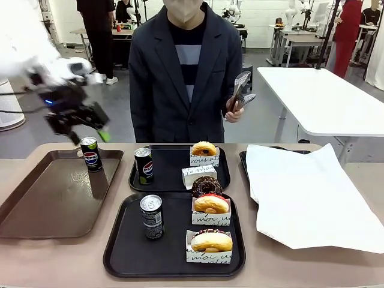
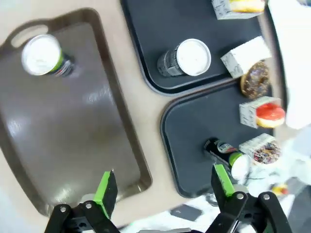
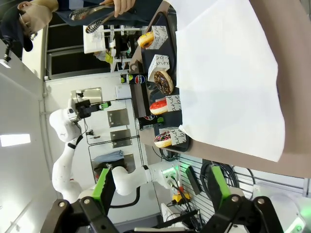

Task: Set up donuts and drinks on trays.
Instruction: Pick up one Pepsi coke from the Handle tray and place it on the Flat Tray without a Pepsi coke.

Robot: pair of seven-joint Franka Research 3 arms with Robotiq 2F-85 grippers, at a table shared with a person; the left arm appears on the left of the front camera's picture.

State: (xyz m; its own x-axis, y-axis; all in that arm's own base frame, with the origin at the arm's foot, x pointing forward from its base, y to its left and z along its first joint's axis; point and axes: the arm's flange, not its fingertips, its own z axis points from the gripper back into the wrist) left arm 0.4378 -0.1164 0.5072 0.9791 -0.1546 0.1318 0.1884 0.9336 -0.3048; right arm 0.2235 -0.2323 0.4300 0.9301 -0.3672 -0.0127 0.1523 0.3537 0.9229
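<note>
Pepsi can [image 1: 90, 153] on brown tray [image 1: 36, 204] | sleeve [image 1: 204, 159] script "mois"

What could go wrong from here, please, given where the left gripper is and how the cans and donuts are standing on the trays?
1. The left gripper is moving open, high up and off to the side of the Pepsi can on the brown tray; a slightly off descent might tip the slim can.
2. On the near black tray, the grey can stands close to the sleeved donuts; adding anything there could knock it over.
</note>
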